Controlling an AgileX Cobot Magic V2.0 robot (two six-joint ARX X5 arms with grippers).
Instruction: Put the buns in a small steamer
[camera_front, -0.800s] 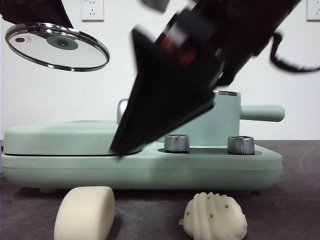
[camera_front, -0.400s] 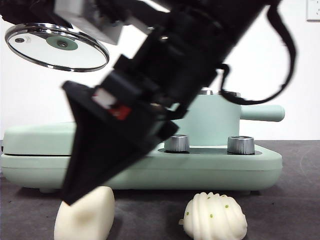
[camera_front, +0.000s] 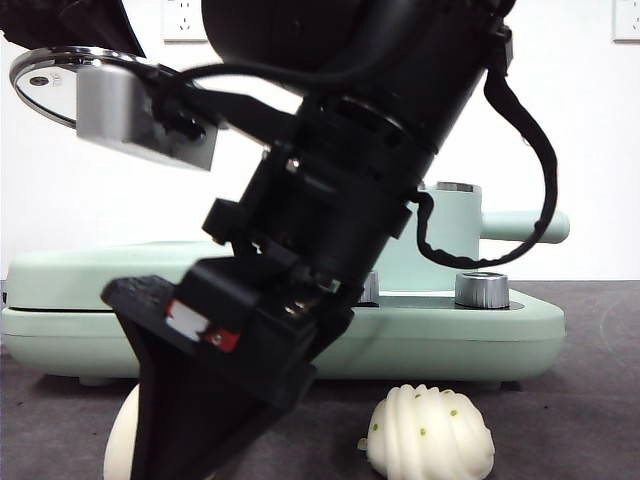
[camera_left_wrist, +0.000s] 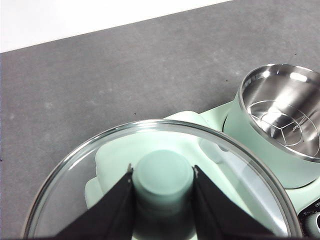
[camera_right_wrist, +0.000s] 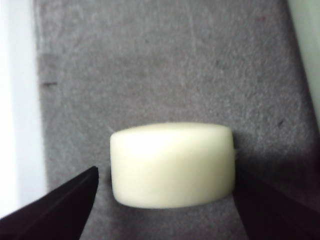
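Note:
The smooth cream bun (camera_right_wrist: 172, 162) lies on the dark table, and my right gripper (camera_right_wrist: 166, 174) is open with one jaw on each side of it, not touching. In the front view the right gripper (camera_front: 190, 440) hangs low at the left and hides most of that bun (camera_front: 117, 442). The ridged bun (camera_front: 428, 432) with green specks lies to its right, untouched. The small steamer (camera_left_wrist: 282, 110) stands open with a steel rack inside. The right arm partly covers the steamer (camera_front: 452, 240) in the front view. My left gripper (camera_left_wrist: 162, 172) is shut on the knob of the glass lid (camera_left_wrist: 100, 170), held high at the left.
The steamer stands on a long mint-green cooker base (camera_front: 440, 335) with a flat lidded griddle section (camera_front: 70, 275) at the left and a steel knob (camera_front: 482, 290). A pale strip (camera_right_wrist: 15, 125) runs beside the smooth bun in the right wrist view.
The right arm has swung down and to the left, from in front of the steamer to the smooth bun. The raised lid and both buns have stayed where they were.

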